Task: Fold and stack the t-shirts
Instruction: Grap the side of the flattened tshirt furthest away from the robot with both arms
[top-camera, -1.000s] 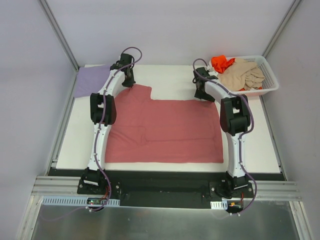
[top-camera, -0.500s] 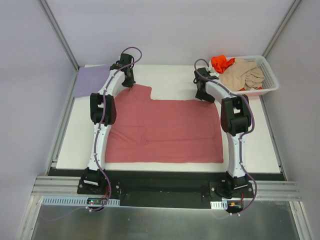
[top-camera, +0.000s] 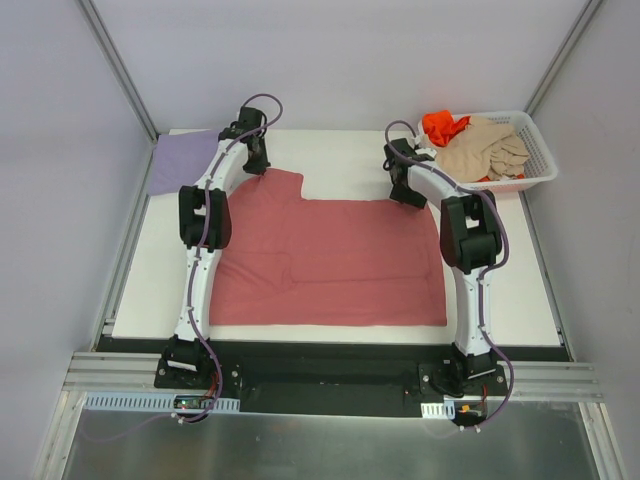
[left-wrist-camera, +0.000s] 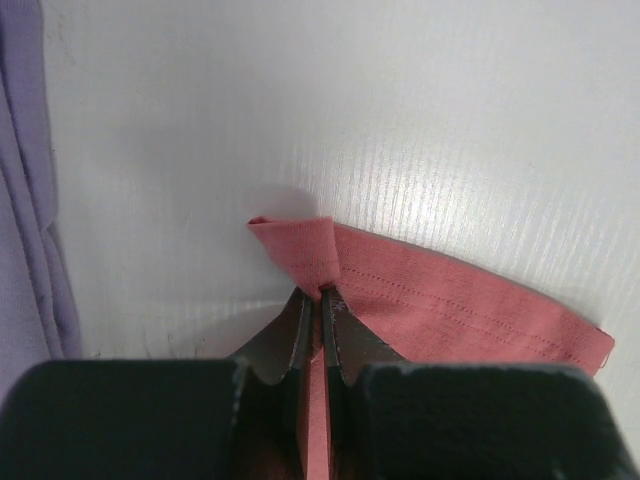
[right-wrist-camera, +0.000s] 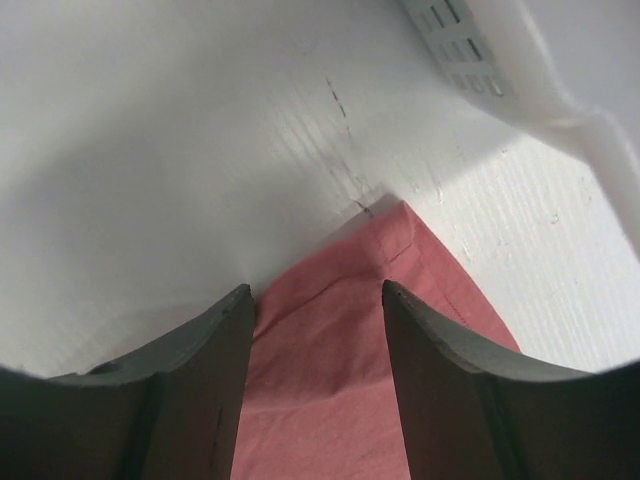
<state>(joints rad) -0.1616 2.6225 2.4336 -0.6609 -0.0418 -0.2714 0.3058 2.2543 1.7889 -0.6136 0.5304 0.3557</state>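
The left tool (left-wrist-camera: 320, 297) is pinched shut on a far corner of the red tee (top-camera: 330, 262), likely so that it can carry that edge over in a fold. The right tool (right-wrist-camera: 318, 300) stands part open astride the other far corner, gripping nothing yet. The tee lies flat on the table (top-camera: 340, 165) between them. A purple tee (top-camera: 180, 162) lies left of the left tool, and a basket (top-camera: 522, 183) sits right of the right tool.
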